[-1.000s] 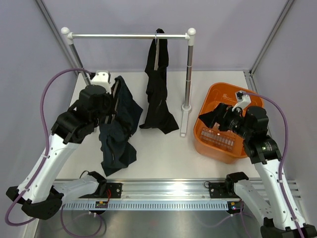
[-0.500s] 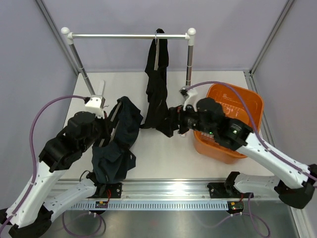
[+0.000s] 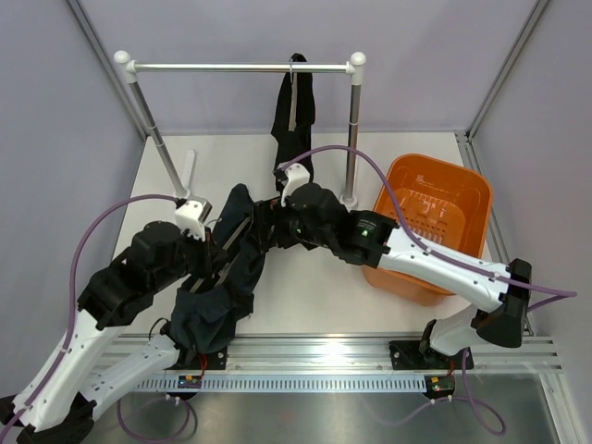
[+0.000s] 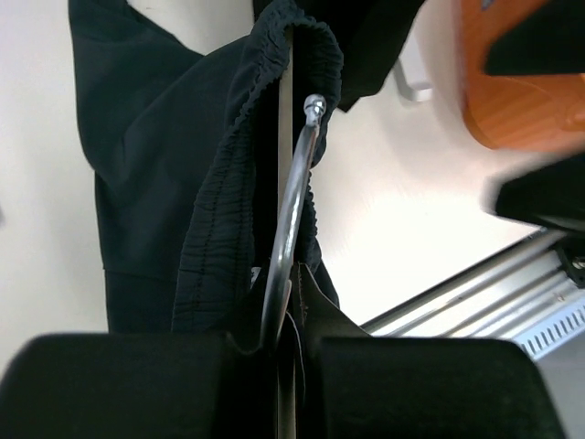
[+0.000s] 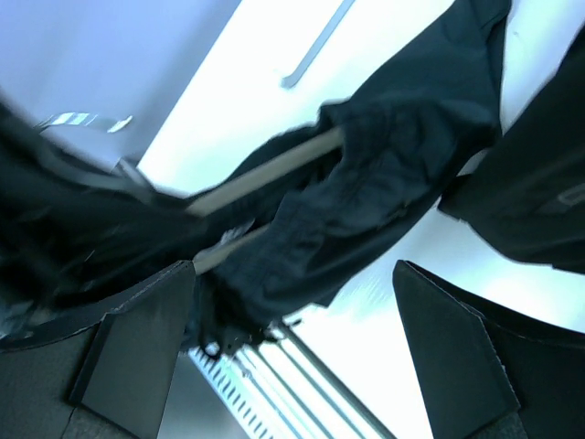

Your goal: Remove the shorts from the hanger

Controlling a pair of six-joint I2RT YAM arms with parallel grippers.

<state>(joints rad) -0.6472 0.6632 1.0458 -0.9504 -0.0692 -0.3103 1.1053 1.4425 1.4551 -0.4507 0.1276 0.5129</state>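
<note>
A dark navy pair of shorts (image 3: 227, 277) hangs limp on a hanger (image 3: 236, 229) over the table's left middle. My left gripper (image 3: 217, 262) is shut on the hanger's metal hook (image 4: 300, 192), and the gathered waistband (image 4: 242, 146) is bunched beside it. My right gripper (image 3: 265, 231) has reached across to these shorts. In the right wrist view it (image 5: 292, 320) is wide open, with the shorts (image 5: 366, 210) and the hanger bar (image 5: 274, 174) beyond its fingers, not touching them. A second black pair (image 3: 296, 106) hangs from the rail.
The clothes rail (image 3: 240, 67) stands at the back on two posts, the right post (image 3: 351, 139) just behind my right arm. An orange basket (image 3: 435, 208) stands at the right and also shows in the left wrist view (image 4: 512, 82). A metal track (image 3: 305, 361) runs along the near edge.
My right arm has swung from the orange basket leftward across the table to the shorts on the hanger. My left arm has drawn the hanger and shorts nearer and lower.
</note>
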